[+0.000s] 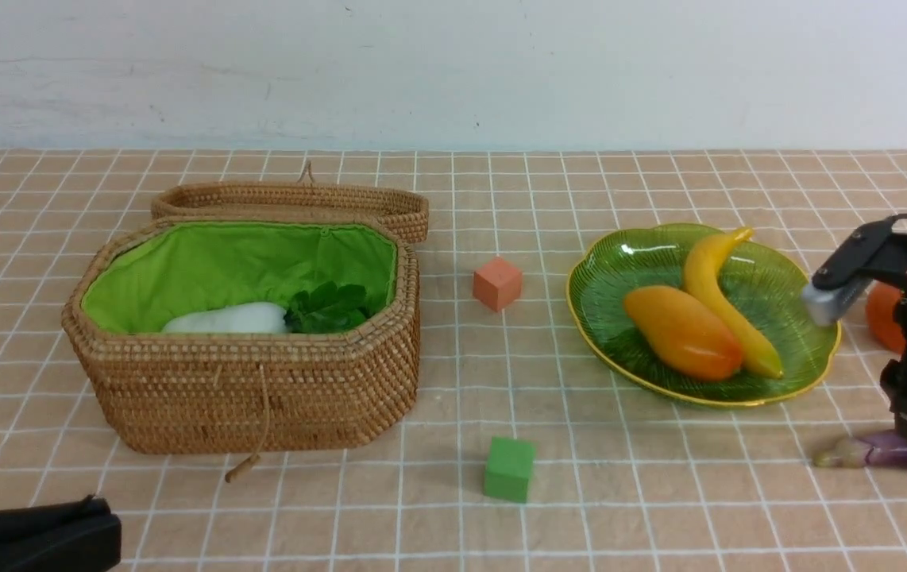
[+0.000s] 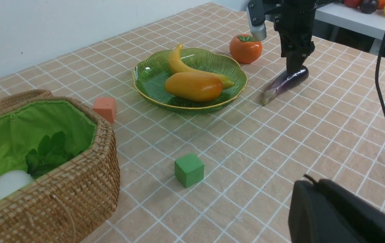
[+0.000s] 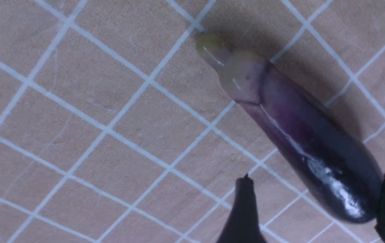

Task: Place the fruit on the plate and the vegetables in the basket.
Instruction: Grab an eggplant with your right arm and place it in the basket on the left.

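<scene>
- My right gripper (image 3: 314, 189) is low over the table, pointing down at the eggplant (image 1: 870, 450).
- Its fingers (image 3: 243, 209) are apart and straddle the eggplant's dark end. One sits right at the tip, and I see a gap on the other side.
- The eggplant lies flat on the table in front of the plate (image 1: 644, 254) and to its right, with its pale stem end pointing left.
- The banana (image 1: 712, 286) and mango (image 1: 682, 332) lie side by side on the plate, touching.
- The persimmon (image 2: 245, 49) stands on the table just beside the plate's right edge.
- The basket (image 1: 263, 389) sits at left with its lid back. Inside I see a radish (image 1: 223, 319) with green leaves.
- A pink cube (image 1: 497, 283) and a green cube (image 1: 510, 469) sit between basket and plate.
- My left gripper (image 2: 330, 209) is near the table's front left with its fingers together, holding nothing.
</scene>
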`<action>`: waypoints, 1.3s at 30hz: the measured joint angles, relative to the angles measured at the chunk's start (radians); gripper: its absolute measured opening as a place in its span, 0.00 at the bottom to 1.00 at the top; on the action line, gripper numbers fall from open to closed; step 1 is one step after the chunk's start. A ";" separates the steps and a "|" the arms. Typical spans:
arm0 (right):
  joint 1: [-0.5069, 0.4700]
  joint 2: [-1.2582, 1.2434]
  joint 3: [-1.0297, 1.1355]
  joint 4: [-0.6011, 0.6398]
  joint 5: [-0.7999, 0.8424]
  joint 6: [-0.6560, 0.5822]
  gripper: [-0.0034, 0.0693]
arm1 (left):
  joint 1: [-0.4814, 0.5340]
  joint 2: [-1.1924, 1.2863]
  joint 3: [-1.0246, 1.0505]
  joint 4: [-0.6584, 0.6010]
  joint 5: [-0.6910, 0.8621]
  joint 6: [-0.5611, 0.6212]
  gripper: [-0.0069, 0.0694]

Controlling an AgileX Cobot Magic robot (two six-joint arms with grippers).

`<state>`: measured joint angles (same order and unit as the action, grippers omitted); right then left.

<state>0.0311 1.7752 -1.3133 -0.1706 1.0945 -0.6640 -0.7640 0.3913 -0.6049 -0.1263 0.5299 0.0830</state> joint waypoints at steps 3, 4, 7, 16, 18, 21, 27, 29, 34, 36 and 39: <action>-0.002 0.011 0.029 -0.027 -0.066 -0.036 0.87 | 0.000 0.000 0.000 0.004 0.001 0.000 0.07; -0.004 0.017 0.040 -0.040 -0.090 -0.040 0.88 | 0.000 0.000 0.000 0.006 0.001 0.000 0.07; -0.025 0.044 0.057 -0.072 -0.126 -0.042 0.89 | 0.000 0.000 0.000 0.019 0.002 0.000 0.07; -0.120 0.154 0.062 -0.034 -0.167 -0.044 0.74 | 0.000 0.000 0.000 0.043 0.002 0.000 0.07; -0.126 0.168 0.061 -0.011 -0.159 -0.045 0.68 | 0.000 0.000 0.000 0.043 0.003 0.000 0.07; -0.128 0.176 0.056 -0.001 -0.149 -0.047 0.59 | 0.000 0.000 0.000 0.043 0.003 0.000 0.07; -0.122 0.164 0.056 0.009 -0.135 -0.047 0.59 | 0.000 0.000 0.000 0.043 0.005 0.000 0.07; -0.108 0.140 0.065 0.020 -0.089 -0.047 0.59 | 0.000 0.000 0.000 0.043 0.006 0.000 0.07; -0.059 -0.011 0.066 0.095 0.086 0.053 0.59 | 0.000 0.000 0.000 0.051 0.006 -0.006 0.07; -0.014 -0.106 0.064 0.146 0.104 0.162 0.59 | 0.000 0.000 0.000 0.074 0.002 -0.047 0.07; 0.086 -0.202 0.027 0.229 0.118 0.284 0.59 | 0.000 0.000 0.000 0.151 -0.004 -0.148 0.07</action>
<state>0.1171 1.5732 -1.2868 0.0583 1.2121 -0.3800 -0.7640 0.3913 -0.6049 0.0246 0.5262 -0.0649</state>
